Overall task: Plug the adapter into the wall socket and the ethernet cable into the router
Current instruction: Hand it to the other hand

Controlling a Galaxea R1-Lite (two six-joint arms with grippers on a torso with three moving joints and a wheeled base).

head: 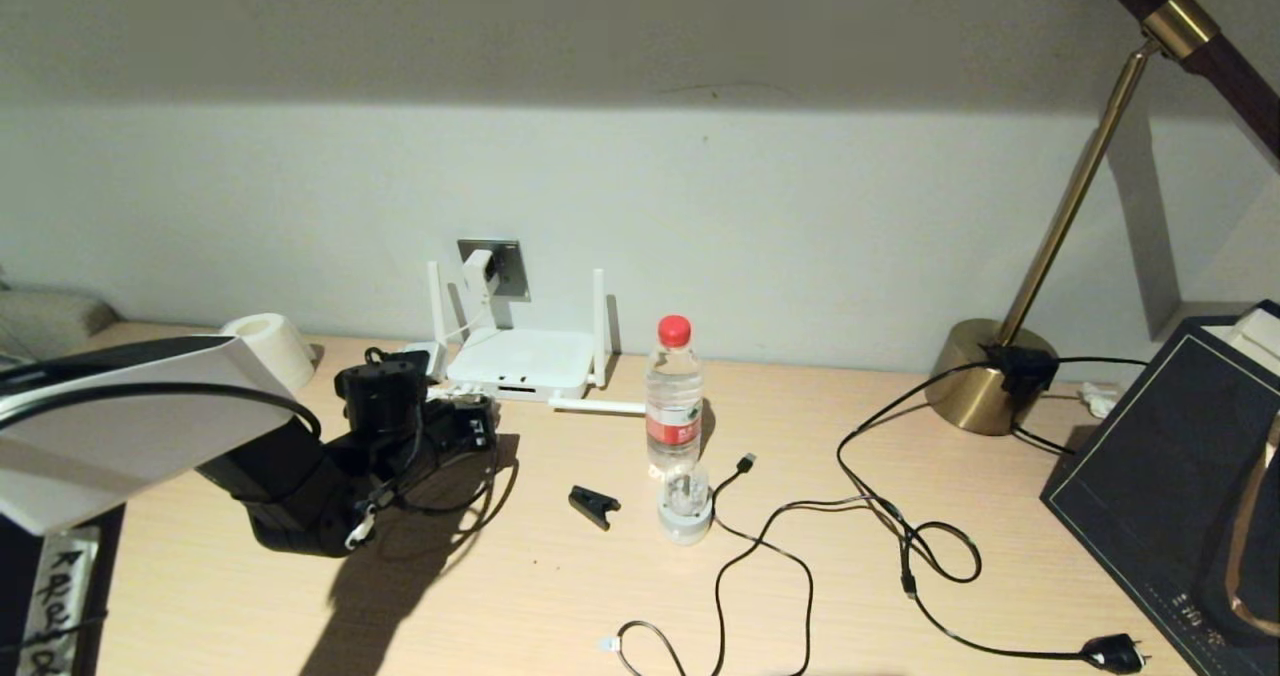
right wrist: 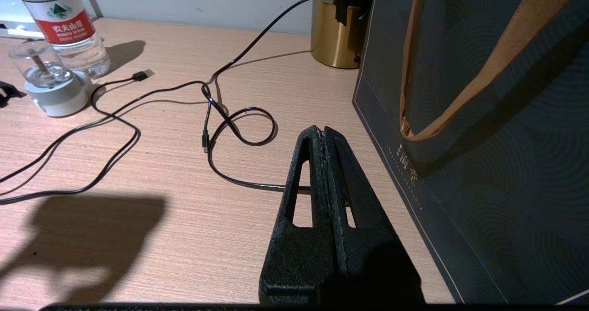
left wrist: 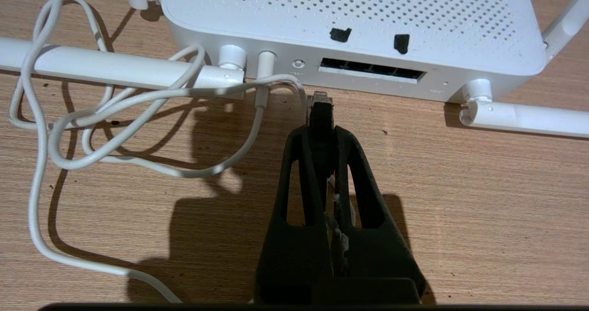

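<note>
The white router (head: 520, 361) lies against the wall under the grey wall socket (head: 508, 268). The white adapter (head: 478, 268) sits in that socket, and its thin white cord (left wrist: 138, 104) runs down to the router. My left gripper (left wrist: 322, 129) is shut on the ethernet cable's black connector (left wrist: 320, 113). The connector's clear tip is a short gap from the router (left wrist: 349, 21), just left of its row of dark ports (left wrist: 372, 69). In the head view the left gripper (head: 470, 426) is at the router's front left. My right gripper (right wrist: 323, 130) is shut on nothing, low over the table.
A water bottle (head: 673, 396), a small white gadget (head: 685, 506) and a black clip (head: 593, 504) stand mid-table. A thin black USB cable (head: 760, 546) and the lamp cord (head: 940, 546) snake across the right half. The brass lamp base (head: 985, 376) and a dark bag (head: 1170, 486) are at the right.
</note>
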